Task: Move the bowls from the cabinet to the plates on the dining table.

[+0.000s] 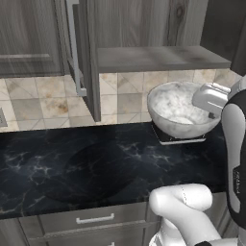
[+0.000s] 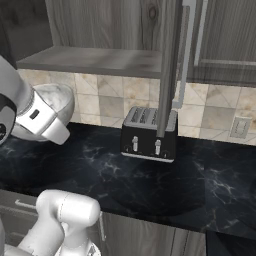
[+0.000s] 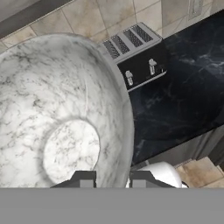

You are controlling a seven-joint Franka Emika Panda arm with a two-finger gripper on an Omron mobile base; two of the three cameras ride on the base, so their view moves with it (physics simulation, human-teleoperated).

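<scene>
Marbled bowl held clear of worktop.
Hand (image 3: 113,179) pinches the rim of the whitish-grey veined bowl (image 1: 180,113), deep, round, upright, near the toaster (image 2: 148,133).

Black marble counter (image 1: 72,158) under beige tiled wall (image 1: 43,98); toaster (image 2: 148,134) on it; grey drawers (image 1: 93,218) below; wall outlet (image 2: 240,127).
</scene>
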